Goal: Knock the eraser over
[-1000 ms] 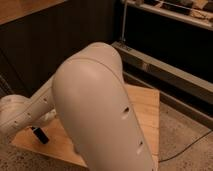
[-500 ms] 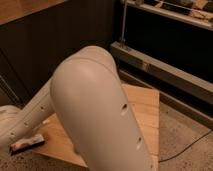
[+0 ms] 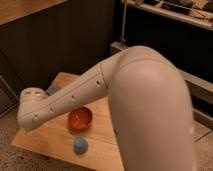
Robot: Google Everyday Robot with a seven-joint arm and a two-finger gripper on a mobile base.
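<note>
Swinging up and away from the near-left corner, the big white arm now stretches across the table, and things it covered half a second ago have come into view: an orange bowl and a small blue ball. Half a second back, a dark block with a red end lay flat at the table's left edge; now the eraser is nowhere I can see, that spot being in plain view and empty, so I cannot tell which way its long axis points or whether it is lying down.

As for the gripper, it is out of sight, somewhere beyond the wrist end at the left, and I cannot tell how its fingers stand.

The arm's shell is smooth, glossy cream plastic, bulbous at the elbow, with small dark holes along the forearm. The bowl is round, shiny, with a shallow hollow. The ball looks matte and sits just in front of the bowl, apart from it. The wooden table is pale with a plain grain. A scrap of blue peeps out behind the forearm, near the far-left corner.
</note>
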